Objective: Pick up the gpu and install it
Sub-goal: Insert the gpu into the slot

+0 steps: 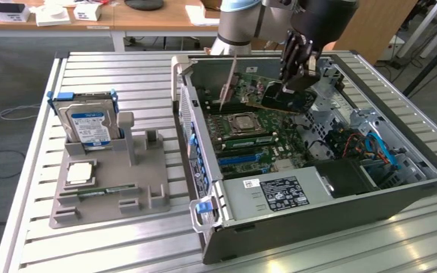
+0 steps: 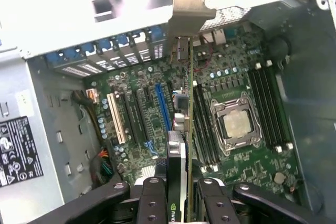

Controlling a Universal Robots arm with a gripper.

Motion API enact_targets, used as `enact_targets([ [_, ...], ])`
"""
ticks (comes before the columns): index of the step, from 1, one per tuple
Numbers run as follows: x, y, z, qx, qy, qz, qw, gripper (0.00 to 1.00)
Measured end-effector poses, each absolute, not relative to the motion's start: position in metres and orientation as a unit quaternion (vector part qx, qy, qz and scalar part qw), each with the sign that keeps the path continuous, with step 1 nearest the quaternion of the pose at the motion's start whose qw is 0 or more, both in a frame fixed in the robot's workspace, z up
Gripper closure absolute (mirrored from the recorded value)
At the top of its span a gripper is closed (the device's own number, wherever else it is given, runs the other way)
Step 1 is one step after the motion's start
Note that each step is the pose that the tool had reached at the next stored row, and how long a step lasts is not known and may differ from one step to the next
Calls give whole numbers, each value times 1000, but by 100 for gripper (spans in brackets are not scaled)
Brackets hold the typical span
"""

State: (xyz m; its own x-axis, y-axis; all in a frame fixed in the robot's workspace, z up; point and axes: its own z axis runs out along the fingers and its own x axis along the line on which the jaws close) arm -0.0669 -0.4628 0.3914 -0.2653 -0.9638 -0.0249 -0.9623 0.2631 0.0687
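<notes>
Pinched the gpu [image 1: 279, 99] between the jaws, across the board and black cooler [image 2: 176, 182], at the end away from the silver bracket [image 2: 188, 4]. Hung tilted inside the open computer case [image 1: 317, 210] on the bench [image 1: 89, 244], over the motherboard [image 1: 258, 145], and by the look of it not yet seated in a slot. Judged light and stiff yet fragile: best gripped on cooler and bare board edges, clear of small components, never twisted.
</notes>
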Motion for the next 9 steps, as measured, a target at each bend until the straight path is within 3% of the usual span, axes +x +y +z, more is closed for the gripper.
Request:
enact_targets([
  [9, -67, -463, 389, 669, -742, -33, 13, 73],
])
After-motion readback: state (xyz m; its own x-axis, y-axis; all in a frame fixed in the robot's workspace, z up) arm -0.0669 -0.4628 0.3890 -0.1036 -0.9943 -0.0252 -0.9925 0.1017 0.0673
